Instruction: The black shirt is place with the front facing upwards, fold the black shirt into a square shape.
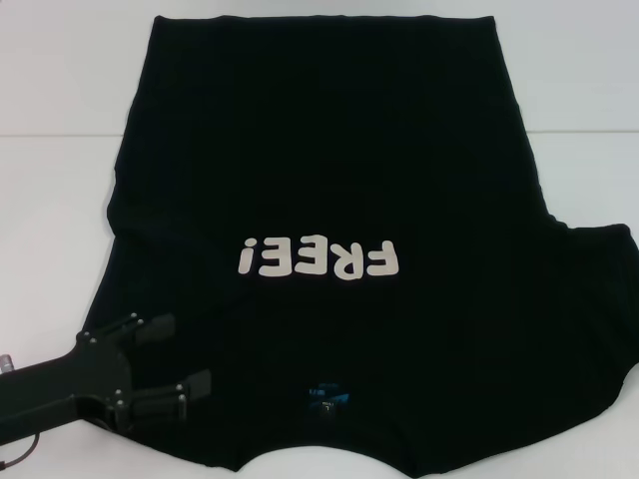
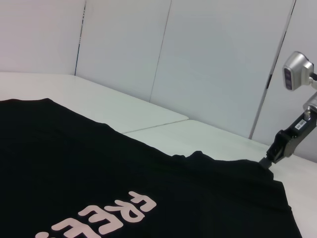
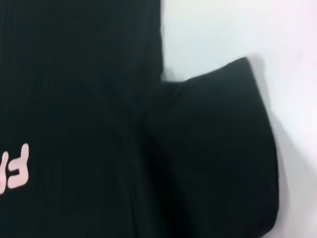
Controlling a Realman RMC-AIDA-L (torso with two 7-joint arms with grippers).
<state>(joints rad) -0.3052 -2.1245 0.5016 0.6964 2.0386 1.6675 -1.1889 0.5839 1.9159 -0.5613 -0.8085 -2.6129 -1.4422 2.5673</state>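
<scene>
Head view: large black cloth T-shirt (image 1: pixel 329 180) w/ white "FREE!" letters (image 1: pixel 319 259) flat on white table (image 1: pixel 60 80); left gripper (image 1: pixel 185 357) over shirt's left shoulder, fingers spread wide, holding nothing. Right gripper seen only in left wrist view.

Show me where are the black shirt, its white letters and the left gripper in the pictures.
black shirt (image 1: pixel 329 150): head view, plain cloth of the body.
white letters "FREE!" (image 1: pixel 318 259): head view, middle of the word on the chest.
left gripper (image 1: pixel 180 354): head view, midway between its open fingertips, over the shirt's near left part.
</scene>
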